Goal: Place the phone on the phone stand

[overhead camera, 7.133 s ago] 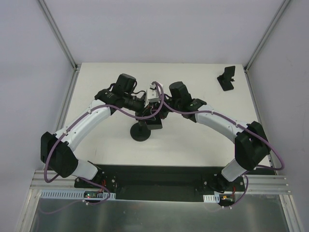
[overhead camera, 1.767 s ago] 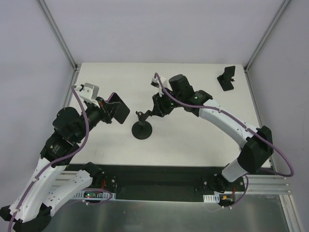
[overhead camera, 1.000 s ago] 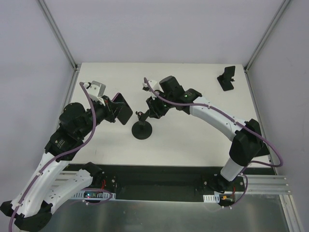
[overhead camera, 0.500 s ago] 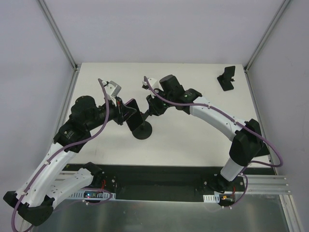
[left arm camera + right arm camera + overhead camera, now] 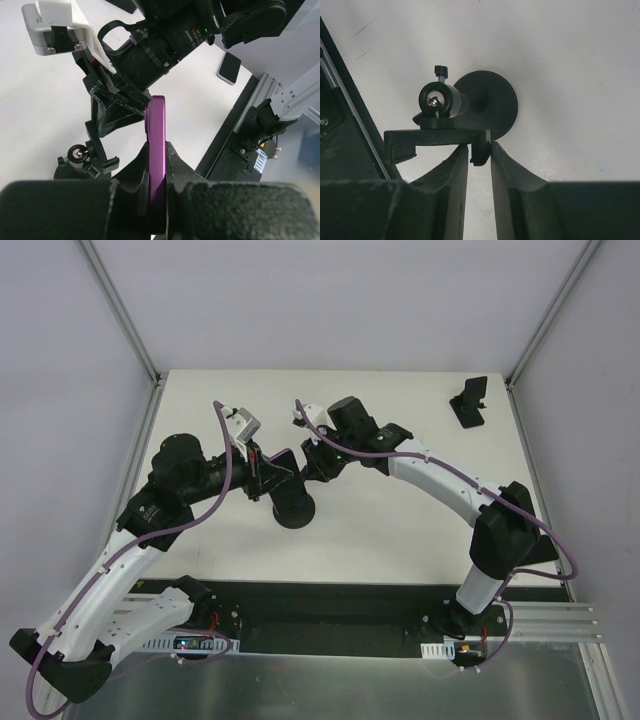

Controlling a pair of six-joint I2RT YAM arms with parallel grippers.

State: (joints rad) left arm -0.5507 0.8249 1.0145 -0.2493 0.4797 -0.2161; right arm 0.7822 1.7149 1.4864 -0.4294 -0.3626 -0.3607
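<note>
Grips the purple-edged phone (image 5: pixel 156 120) edge-on between the fingers of the left gripper (image 5: pixel 158 157), closed tight on both faces, aloft right beside the phone stand (image 5: pixel 292 504). Pinches the stand's clamp bracket (image 5: pixel 437 137) with the right gripper (image 5: pixel 479 152), fingers narrowed onto its small tab, above the round base (image 5: pixel 492 102) on the white table (image 5: pixel 400 530).

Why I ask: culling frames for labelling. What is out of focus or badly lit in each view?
Left wrist: the left end effector is a dark blur up close, while the phone shows a sharp purple edge. Right wrist: the right end effector is soft; the phone stand is crisp, with a glint on its ball. Top external: even light, sharp.
</note>
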